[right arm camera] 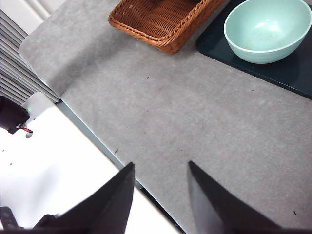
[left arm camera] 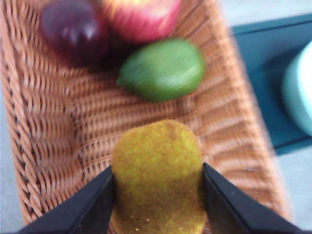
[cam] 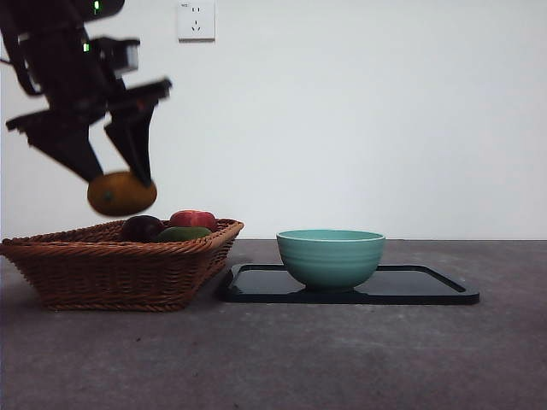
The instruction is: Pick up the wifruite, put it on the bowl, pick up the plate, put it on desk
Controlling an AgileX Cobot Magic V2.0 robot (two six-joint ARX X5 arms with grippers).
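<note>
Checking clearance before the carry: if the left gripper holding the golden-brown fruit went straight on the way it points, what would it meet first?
Probably the wicker basket floor beneath the fruit; depth is unclear.

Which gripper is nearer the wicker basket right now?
Left. The left gripper hangs just above the wicker basket, jaws shut on the wifruite. The right gripper, jaws open, waits over the desk's edge, well away from the basket.

The left gripper [cam: 120,175] hangs raised above the table's left end, jaws clamped on the wifruite [cam: 121,193], while the right gripper [right arm camera: 158,170] waits parted over the table's near edge.
</note>
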